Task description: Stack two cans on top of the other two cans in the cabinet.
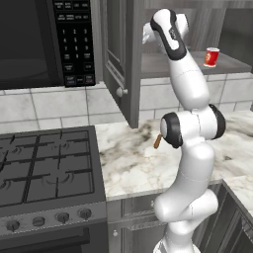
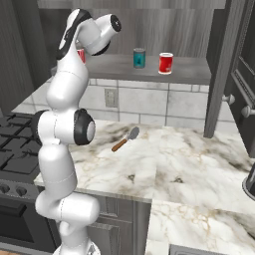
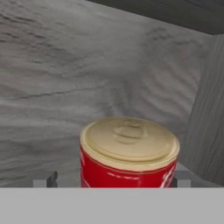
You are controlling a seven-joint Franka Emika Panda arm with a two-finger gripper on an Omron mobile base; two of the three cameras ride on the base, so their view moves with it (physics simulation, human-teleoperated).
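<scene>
pincer (image 3: 127, 183) inside the cabinet (image 2: 199, 74), a tip on each side of a red can (image 3: 129, 153), whether clamped cannot be told | can upright just ahead of hand, pale lid facing camera | teal can (image 2: 139, 58) and second red can (image 2: 166, 63) on shelf, well apart from pincer | spatula (image 2: 125, 139) on tabletop (image 2: 189, 164)

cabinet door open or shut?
Open. The cabinet door is swung out toward the counter, baring the shelf with the red can and teal can.
</scene>
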